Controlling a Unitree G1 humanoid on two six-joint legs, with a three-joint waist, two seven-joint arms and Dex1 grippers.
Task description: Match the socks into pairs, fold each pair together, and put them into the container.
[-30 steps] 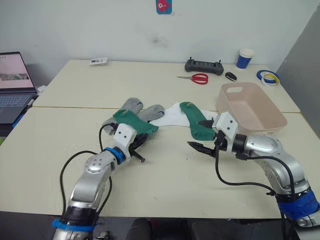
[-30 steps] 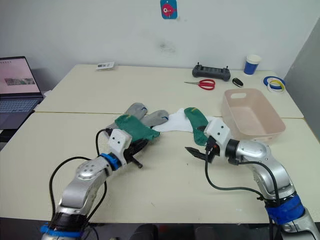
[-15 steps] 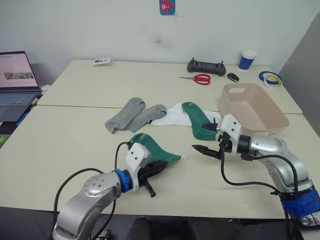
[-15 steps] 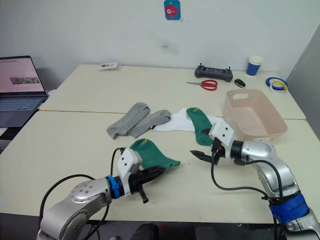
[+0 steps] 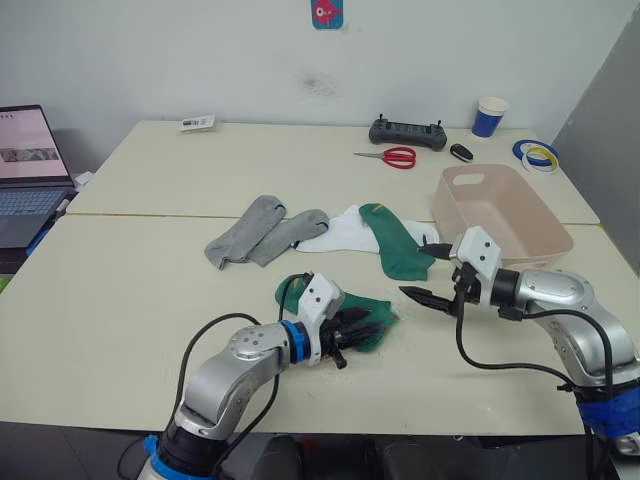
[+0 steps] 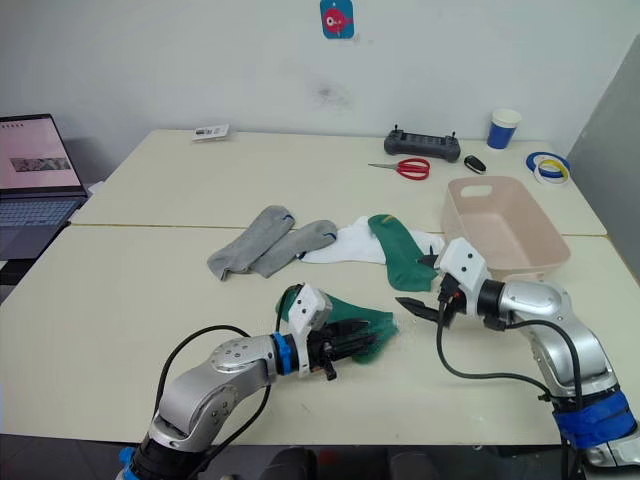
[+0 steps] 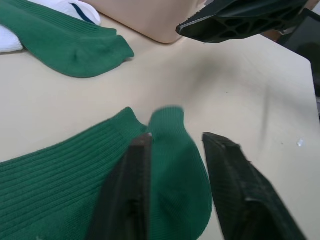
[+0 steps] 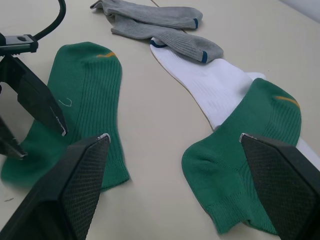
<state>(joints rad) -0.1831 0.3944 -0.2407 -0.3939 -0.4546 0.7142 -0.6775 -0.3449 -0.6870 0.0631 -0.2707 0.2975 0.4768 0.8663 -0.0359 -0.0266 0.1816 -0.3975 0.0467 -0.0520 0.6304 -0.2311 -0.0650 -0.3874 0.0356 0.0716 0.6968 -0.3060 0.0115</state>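
Socks lay across the middle of the table [image 5: 130, 300] while my two arms worked near its front edge. My left gripper [image 5: 357, 330] rested over one dark green sock [image 6: 355, 322], which lay flat on the table just in from the front edge; my fingers [image 7: 131, 200] were parted, one on the fabric and the other beside it, and I was not pinching it. My right gripper [image 5: 425, 285] hovered just beyond that sock's end, toward the table's right edge, with its fingers spread wide and nothing between them. The second green sock [image 5: 392, 240] lay farther back, toward the middle of the table, partly overlapping the white socks [image 5: 340, 232]. A toe tip of a white sock [image 5: 428, 240] showed beside the green one, close to the container. The two grey socks [image 5: 258, 230] lay side by side, touching, on the left of the white ones, each with a small blue mark at the toe. The container [image 5: 500, 212], a pale pink tub, stood near the table's right edge, just behind my right gripper, and I saw no sock inside it. Near the far edge lay red scissors [image 5: 391, 156], a black controller [image 5: 407, 132], a blue-and-white cup [image 5: 489, 117] and tape rolls [image 5: 538, 154]. A laptop [image 5: 28, 170] sat beyond the left edge.
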